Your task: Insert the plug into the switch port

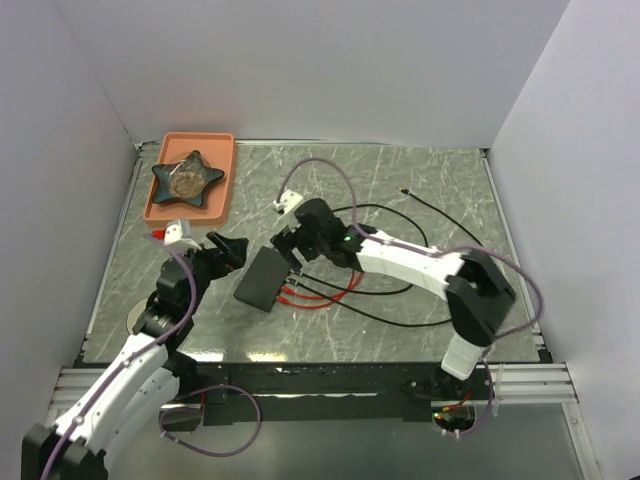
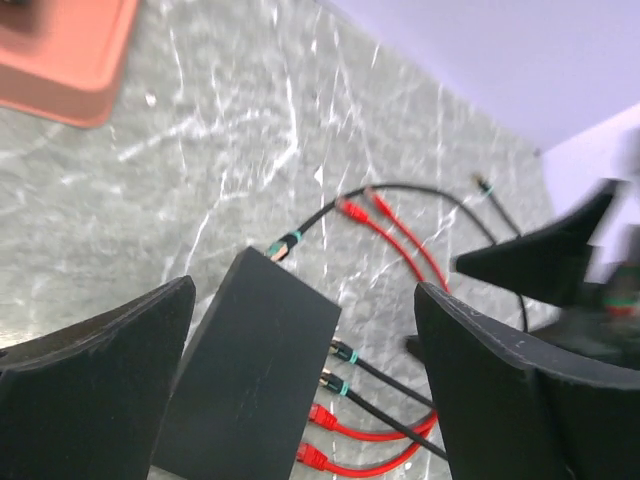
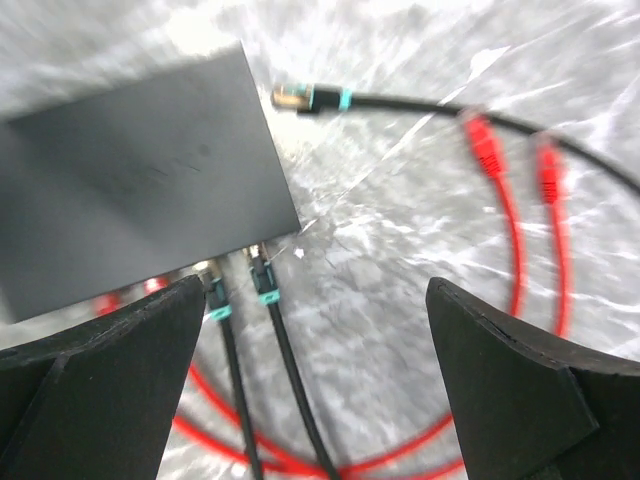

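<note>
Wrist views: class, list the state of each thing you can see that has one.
switch: lying flat on the table.
four cables: plugged into the switch.
loose black plug: unplugged, beside the switch's corner.
two red plugs: unplugged, on the table.
left pincer: open, empty.
right pincer: open, empty.

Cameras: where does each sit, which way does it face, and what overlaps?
Top external: above and behind the bases, looking down on the table; both arms show, left gripper and right gripper flanking the switch.
Left wrist: on the left arm, facing down over the switch; left fingers open.
Right wrist: on the right arm, facing the switch's port edge; right fingers open.
Shared: switch, red cables, loose black plug.
</note>
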`<state>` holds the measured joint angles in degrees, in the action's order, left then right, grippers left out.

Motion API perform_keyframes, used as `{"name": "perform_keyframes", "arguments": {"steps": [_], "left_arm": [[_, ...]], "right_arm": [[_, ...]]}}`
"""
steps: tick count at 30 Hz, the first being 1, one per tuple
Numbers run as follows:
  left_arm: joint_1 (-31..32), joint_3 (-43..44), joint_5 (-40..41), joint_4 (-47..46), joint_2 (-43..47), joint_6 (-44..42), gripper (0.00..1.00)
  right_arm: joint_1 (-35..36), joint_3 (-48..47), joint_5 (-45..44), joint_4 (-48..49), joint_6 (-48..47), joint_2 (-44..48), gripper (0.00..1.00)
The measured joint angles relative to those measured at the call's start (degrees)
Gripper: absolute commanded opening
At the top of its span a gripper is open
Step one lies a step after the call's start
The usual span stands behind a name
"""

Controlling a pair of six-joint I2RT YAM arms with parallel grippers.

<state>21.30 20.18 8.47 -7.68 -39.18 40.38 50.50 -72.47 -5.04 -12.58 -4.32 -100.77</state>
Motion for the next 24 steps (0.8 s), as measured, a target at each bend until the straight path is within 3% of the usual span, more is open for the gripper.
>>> {"name": "perform_keyframes", "arguments": {"steps": [10,24], "left_arm": [[0.0,-0.33,2.34,6.47,17.16,-0.48,0.96],[0.0,1.95,4.07,14.01,19.65,-0.37,0.96]], "right_arm": [[0.15,9.6,0.39,3.48,4.92,21.68,0.99],[0.26,23.52,-2.62,4.46,7.54,44.96,0.99]]}}
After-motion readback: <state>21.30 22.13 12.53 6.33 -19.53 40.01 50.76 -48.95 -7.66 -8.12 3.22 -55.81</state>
